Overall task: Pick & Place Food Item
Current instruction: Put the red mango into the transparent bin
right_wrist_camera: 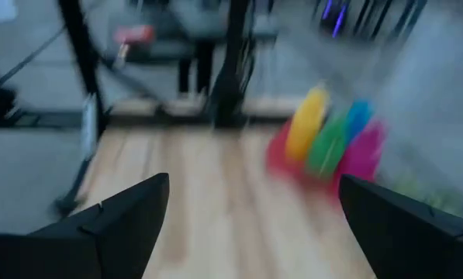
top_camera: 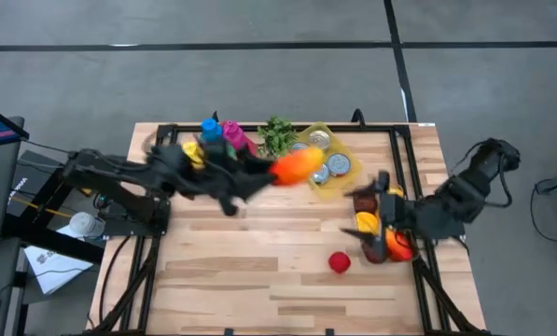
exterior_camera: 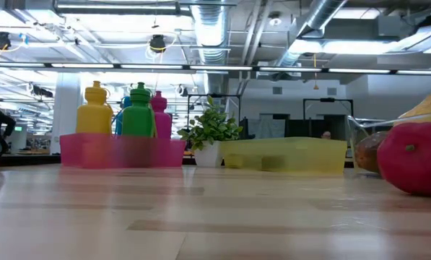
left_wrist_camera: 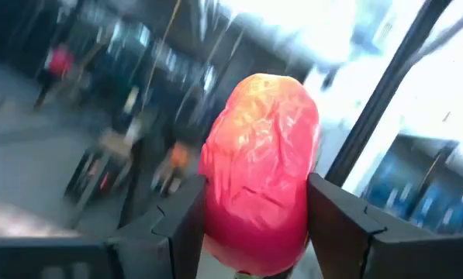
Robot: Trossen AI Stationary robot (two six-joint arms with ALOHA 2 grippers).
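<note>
While the right tool point(right_wrist_camera: 250, 225) is moving wide open at frame right, the left tool point(left_wrist_camera: 254, 225) is clamping the orange-red fruit point(top_camera: 297, 166) — smooth, probably light and slippery — across its middle.

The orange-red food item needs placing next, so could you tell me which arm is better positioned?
Left. The left gripper already holds the food item beside the yellow tray; the right gripper is open, empty.
</note>
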